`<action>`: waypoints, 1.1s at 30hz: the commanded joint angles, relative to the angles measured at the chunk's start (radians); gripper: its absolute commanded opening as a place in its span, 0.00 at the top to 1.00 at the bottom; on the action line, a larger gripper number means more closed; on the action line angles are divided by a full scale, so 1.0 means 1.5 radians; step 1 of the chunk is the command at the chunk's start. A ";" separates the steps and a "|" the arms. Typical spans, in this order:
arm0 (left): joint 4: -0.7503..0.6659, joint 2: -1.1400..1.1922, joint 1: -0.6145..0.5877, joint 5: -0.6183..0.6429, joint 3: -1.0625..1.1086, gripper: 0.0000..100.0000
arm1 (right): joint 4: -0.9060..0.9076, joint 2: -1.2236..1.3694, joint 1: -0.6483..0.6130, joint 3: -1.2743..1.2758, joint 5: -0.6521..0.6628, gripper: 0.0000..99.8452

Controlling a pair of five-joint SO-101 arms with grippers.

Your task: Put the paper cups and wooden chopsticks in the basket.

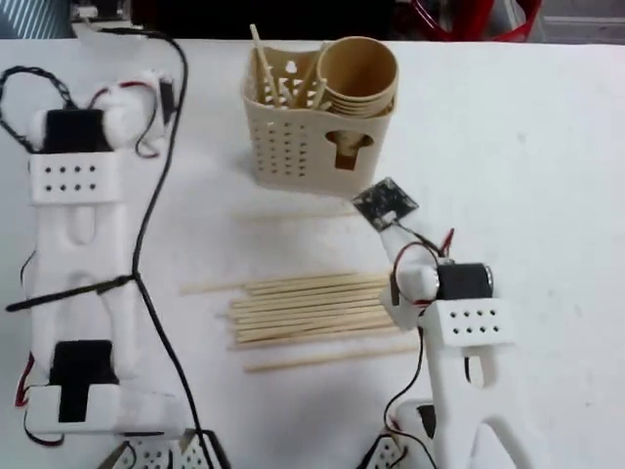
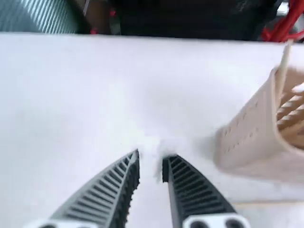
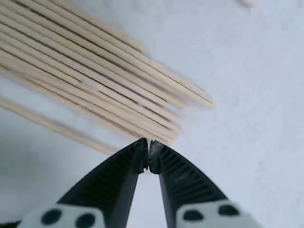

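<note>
1. Right hand (image 3: 148,154) pressed together, tips at the end edge of the loose chopsticks (image 3: 95,80) on the worktop (image 1: 527,147).
2. Left hand (image 2: 151,160) slightly spread over bare worktop.
3. Paper cups (image 1: 356,68) stacked in the basket (image 1: 293,147).

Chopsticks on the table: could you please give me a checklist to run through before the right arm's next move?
1. All paper cups in the basket: ok, stacked inside.
2. All chopsticks in the basket: not ok, a pile lies on the table.
3. The right hand at the pile: ok, by the sticks' ends.
4. The right hand open to grasp: not ok, fingertips meet.
5. The left hand away from the pile: ok, open over bare table beside the basket.
</note>
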 commanded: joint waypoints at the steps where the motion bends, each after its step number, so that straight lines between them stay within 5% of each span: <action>1: 0.040 0.029 -0.015 -0.054 0.044 0.90 | 0.055 0.058 -0.066 -0.120 0.037 0.98; 9: -0.064 0.151 -0.025 -0.057 0.199 0.85 | 0.140 0.341 -0.216 -0.350 0.172 0.90; 15: -0.123 0.216 -0.174 0.037 0.145 0.83 | 0.066 0.497 -0.234 -0.402 0.321 0.85; 24: -0.124 0.289 -0.184 0.042 0.089 0.83 | -0.072 0.600 -0.238 -0.400 0.340 0.87; 33: -0.124 0.288 -0.172 0.042 0.090 0.83 | -0.082 0.664 -0.233 -0.400 0.337 0.88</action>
